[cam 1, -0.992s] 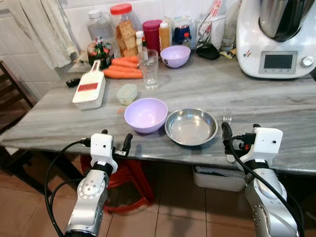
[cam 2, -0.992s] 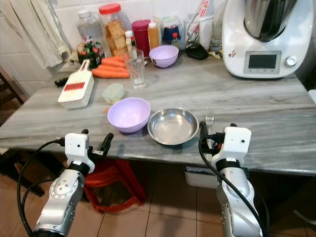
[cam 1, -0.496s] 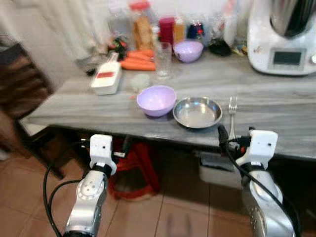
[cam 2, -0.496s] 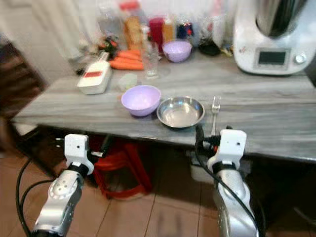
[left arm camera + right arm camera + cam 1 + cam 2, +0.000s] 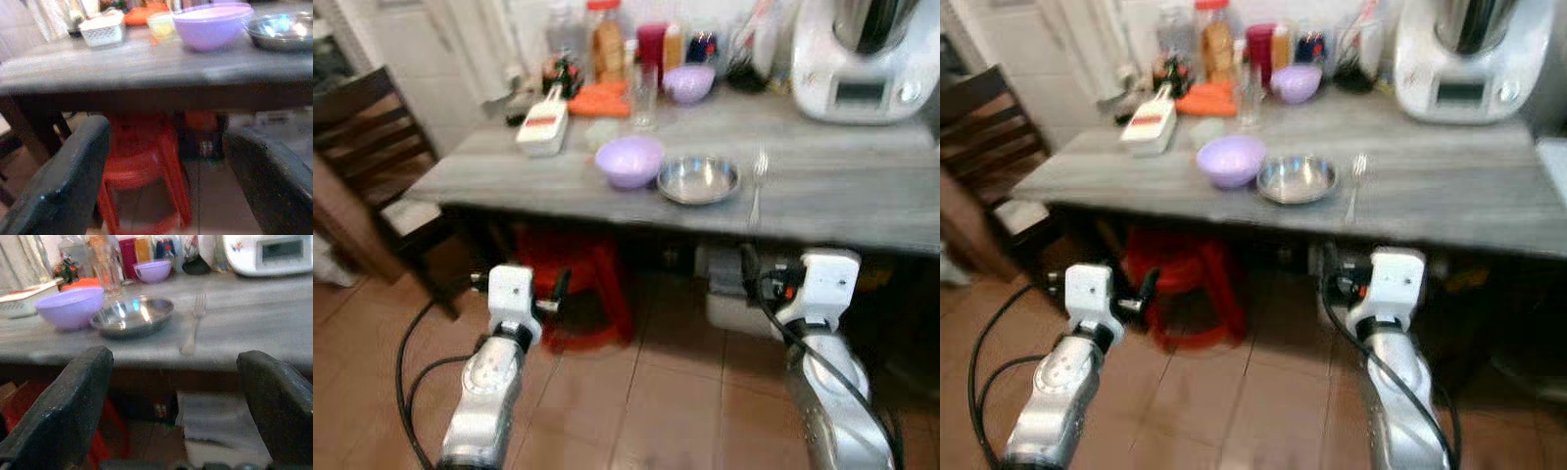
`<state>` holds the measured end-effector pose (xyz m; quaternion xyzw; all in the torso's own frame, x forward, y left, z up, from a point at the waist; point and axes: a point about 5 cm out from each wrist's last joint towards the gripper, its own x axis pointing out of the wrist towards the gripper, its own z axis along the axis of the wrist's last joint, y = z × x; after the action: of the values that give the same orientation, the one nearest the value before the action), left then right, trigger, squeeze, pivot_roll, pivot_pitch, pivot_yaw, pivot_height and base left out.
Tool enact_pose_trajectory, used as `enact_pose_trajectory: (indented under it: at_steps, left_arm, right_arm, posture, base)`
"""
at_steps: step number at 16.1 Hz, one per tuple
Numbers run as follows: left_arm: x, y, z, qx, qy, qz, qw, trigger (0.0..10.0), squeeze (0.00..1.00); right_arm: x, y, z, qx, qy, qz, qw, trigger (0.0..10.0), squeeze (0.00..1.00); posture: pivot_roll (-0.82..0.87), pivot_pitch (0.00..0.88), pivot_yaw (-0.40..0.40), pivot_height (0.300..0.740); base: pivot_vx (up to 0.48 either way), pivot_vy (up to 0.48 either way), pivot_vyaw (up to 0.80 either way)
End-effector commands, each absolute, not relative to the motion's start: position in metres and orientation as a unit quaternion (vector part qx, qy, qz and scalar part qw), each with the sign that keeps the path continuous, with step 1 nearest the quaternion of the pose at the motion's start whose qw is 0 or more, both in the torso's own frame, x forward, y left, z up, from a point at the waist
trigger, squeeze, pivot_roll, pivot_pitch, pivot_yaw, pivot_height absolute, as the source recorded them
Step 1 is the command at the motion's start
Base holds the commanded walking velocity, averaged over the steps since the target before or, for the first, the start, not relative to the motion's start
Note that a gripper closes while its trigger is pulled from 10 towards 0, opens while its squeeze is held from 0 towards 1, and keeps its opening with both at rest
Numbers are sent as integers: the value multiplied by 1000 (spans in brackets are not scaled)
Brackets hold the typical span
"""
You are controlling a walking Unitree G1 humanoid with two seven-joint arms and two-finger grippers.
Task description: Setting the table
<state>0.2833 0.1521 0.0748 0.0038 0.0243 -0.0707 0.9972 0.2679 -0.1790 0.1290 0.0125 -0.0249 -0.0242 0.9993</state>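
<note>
A purple bowl (image 5: 628,160), a steel bowl (image 5: 698,179) and a fork (image 5: 757,174) lie in a row near the front edge of the grey marble table (image 5: 842,201). A second purple bowl (image 5: 689,83) and a drinking glass (image 5: 644,95) stand further back. My left gripper (image 5: 166,128) is open and empty, held low in front of the table, just above its edge. My right gripper (image 5: 173,355) is also open and empty, at about table-edge height, facing the steel bowl (image 5: 131,316) and fork (image 5: 193,323). Both are well short of the table.
Carrots (image 5: 599,99), a white grater (image 5: 543,129), jars and a white kitchen machine (image 5: 862,54) crowd the back of the table. A dark wooden chair (image 5: 372,147) stands at the left. Under the table are a red stool (image 5: 578,284) and a white box (image 5: 734,294). Tiled floor lies between me and the table.
The whole picture has shifted: the camera has backed away, so the table looks farther and smaller. The things on the table have not moved. Both grippers stay open, now over the floor.
</note>
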Motion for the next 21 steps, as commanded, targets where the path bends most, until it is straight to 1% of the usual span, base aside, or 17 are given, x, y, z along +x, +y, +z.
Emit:
enact_pose_trajectory:
  at_steps: [1,7,9,10,13,14,21]
  left_arm:
    - [285,156,78,8,21,-72,997,10000,0]
    - [285,156,77,14,19,-79,997,10000,0]
    - [286,157,74,21,24,-87,996,10000,0]
    - [285,157,76,7,14,-104,994,10000,0]
    - [284,151,79,5,3,-133,991,10000,0]
    - [284,151,79,6,4,-130,991,10000,0]
    - [285,148,79,-8,3,-137,991,10000,0]
  right_arm:
    - [269,-179,132,15,-30,-27,999,10000,0]
    - [270,-180,130,18,-26,-33,999,10000,0]
    - [270,-179,129,18,-26,-34,999,10000,0]
    - [271,-179,129,18,-26,-34,999,10000,0]
    - [271,-179,129,18,-26,-33,999,10000,0]
    - [271,-179,129,18,-26,-33,999,10000,0]
    - [273,-176,129,13,-24,-23,999,10000,0]
  posture:
    - [-95,0,136,740]
    - [-91,0,138,740]
    - [-94,0,140,740]
    - [-95,0,140,740]
    - [-96,0,140,740]
    - [-96,0,139,740]
    - [-95,0,136,740]
  base:
    - [-356,0,0]
    - [-332,0,0]
    - [0,0,0]
    - [0,0,0]
    - [0,0,0]
    - [0,0,0]
    - [0,-404,0]
